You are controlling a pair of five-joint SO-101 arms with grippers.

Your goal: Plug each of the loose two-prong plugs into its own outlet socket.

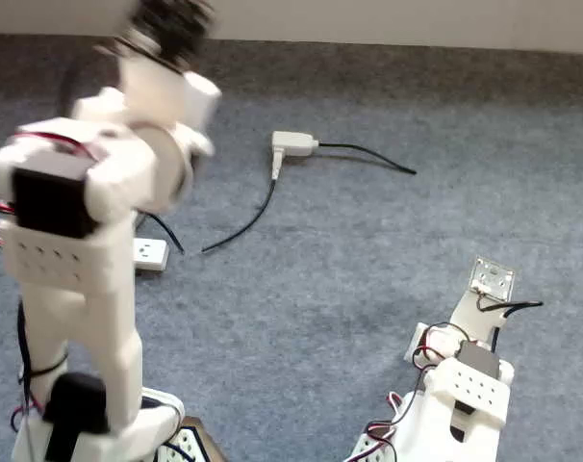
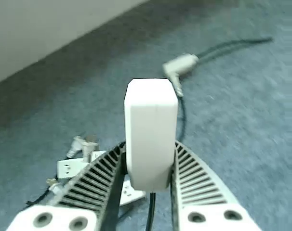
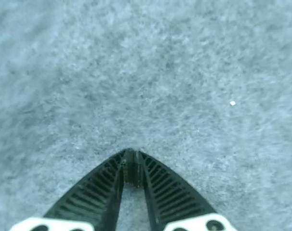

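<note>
Fuzzy grey carpet (image 1: 368,250); left pincer (image 2: 150,147) clamps a boxy white outlet socket, right pincer (image 3: 131,156) clenched empty

Grey carpet (image 1: 368,250) carries a corded plug (image 1: 293,144) and outlet socket (image 1: 150,254).

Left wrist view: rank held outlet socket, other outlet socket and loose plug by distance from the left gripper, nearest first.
1. Held outlet socket, clamped in the left gripper.
2. Other outlet socket, on the carpet just below.
3. Loose plug, farthest, across the carpet.

High camera looking down, wrist cameras facing carpet (image 3: 146,72)
</note>
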